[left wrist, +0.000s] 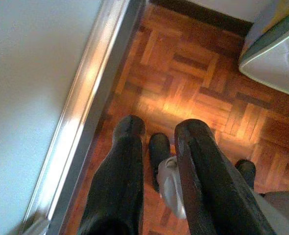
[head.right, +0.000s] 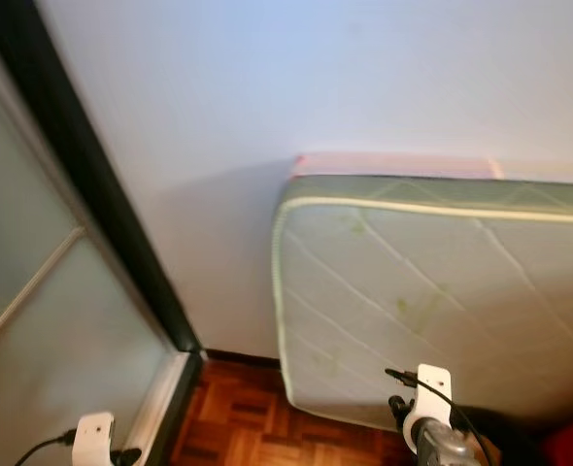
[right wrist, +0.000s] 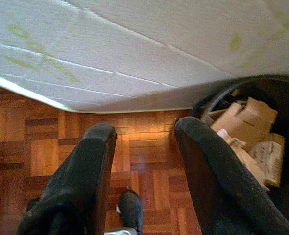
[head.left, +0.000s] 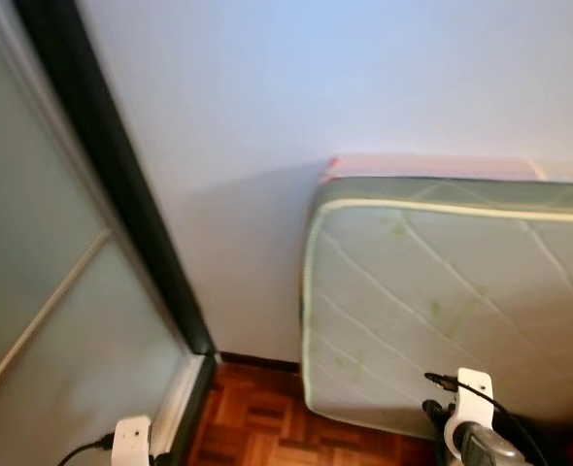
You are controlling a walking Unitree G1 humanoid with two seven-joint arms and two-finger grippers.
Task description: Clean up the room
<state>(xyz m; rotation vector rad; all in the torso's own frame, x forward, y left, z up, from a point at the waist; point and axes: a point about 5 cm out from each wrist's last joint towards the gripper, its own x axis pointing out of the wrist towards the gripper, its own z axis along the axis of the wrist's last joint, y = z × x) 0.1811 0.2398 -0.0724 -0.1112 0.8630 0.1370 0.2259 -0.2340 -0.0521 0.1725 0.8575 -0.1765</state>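
Mattress (head.left: pixel 452 291) fills the right half of the head view, leaning on the white wall (head.left: pixel 316 78), parquet floor (head.left: pixel 257 427) at bottom centre. Left hand (left wrist: pixel 159 132) and right hand (right wrist: pixel 144 132) both open, holding nothing (over bare parquet). Dark bin of cardboard scraps (right wrist: pixel 252 132) at right edge of the right wrist frame, below the mattress.

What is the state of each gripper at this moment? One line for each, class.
Left gripper: jaws open, holding nothing, over the parquet floor.
Right gripper: jaws open, holding nothing, beside the mattress.
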